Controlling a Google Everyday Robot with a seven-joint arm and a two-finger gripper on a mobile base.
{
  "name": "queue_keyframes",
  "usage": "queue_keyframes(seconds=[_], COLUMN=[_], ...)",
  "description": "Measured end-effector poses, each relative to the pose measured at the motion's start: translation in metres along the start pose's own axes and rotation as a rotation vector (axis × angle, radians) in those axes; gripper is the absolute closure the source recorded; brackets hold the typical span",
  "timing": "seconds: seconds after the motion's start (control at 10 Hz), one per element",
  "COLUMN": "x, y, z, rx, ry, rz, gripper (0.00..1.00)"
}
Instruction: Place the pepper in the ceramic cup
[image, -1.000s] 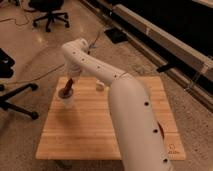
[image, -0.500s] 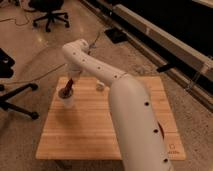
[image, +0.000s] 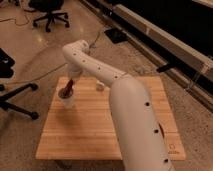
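The white ceramic cup (image: 67, 100) with a dark inside stands on the left part of the wooden table (image: 90, 130). The dark red pepper (image: 70, 86) stands upright with its lower end at or just inside the cup's mouth. My gripper (image: 72, 80) is directly above the cup, at the end of the white arm (image: 125, 110) that reaches across the table from the lower right, and it has let go of the pepper's upper end.
A small whitish block (image: 100, 86) sits on the table behind the arm. Black office chairs stand at the far left (image: 7, 75) and top (image: 47, 12). A dark bench edge (image: 165, 40) runs along the right, with cables on the floor.
The gripper has let go of the pepper and dropped slightly towards the cup; the arm has barely moved otherwise.
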Motion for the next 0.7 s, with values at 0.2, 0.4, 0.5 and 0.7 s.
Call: queue_keyframes(seconds=[0.2,0.4,0.5,0.7], x=[0.0001,0.0007,0.001,0.0007], y=[0.0005,0.0011,0.001,0.001], z=[0.0025,0.0037,0.0035,0.0046], rx=[0.001,0.002,0.002,0.002], ry=[0.001,0.001,0.001,0.001], rz=[0.0,0.001,0.002,0.002], gripper=[0.55,0.55,0.55,0.55])
